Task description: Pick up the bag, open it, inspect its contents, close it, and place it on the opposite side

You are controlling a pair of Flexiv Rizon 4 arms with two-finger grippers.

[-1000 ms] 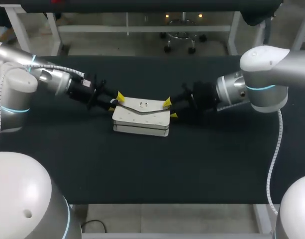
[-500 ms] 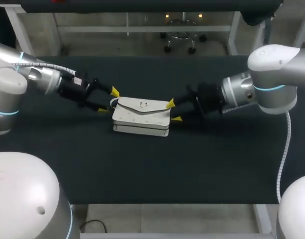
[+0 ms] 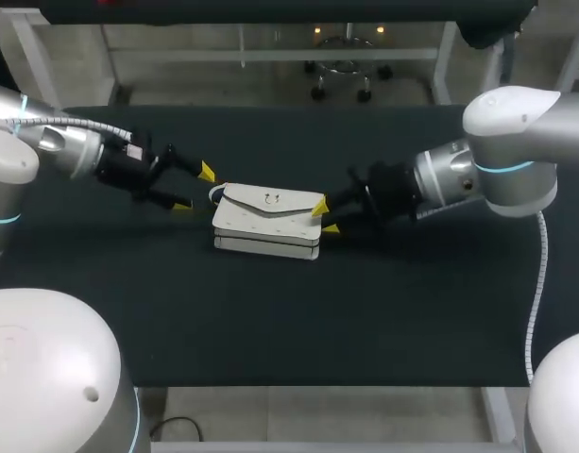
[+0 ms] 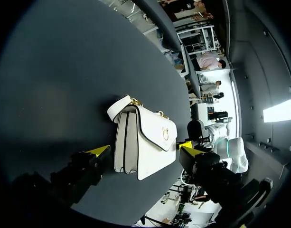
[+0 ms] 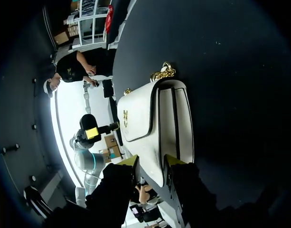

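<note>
Bag point(image 3: 268, 223), white with its flap down over a gold clasp point(image 3: 274, 198), lies near the middle of the dark bench point(image 3: 270, 321), a little toward 12 o'clock.

From the 9 o'clock side, the left arm reaches in low over the bench. The left gripper point(image 3: 195, 188) is spread wide and holds nothing; it hangs at the bag's 10 o'clock, apart from it, with a strip of bare bench between. The bag's short white strap point(image 3: 216, 195) loops out from the end that faces this gripper.

Bare bench runs from the bag's long side to the 6 o'clock edge, which is well apart; the 12 o'clock edge lies nearer. The 9 and 3 o'clock sides are taken up by the two arms.

The right arm comes in from 3 o'clock, and the right gripper point(image 3: 325, 217) sits against the bag's 3 o'clock end; in its wrist view that end lies right at the gripper. It cannot be told whether it grips the bag or merely straddles it.

A second ago the left gripper was narrow and at the bag's 10 o'clock corner; since then it has widened and backed off toward 9 o'clock. The right gripper has shifted slightly toward 6 o'clock. The bag has not moved.
</note>
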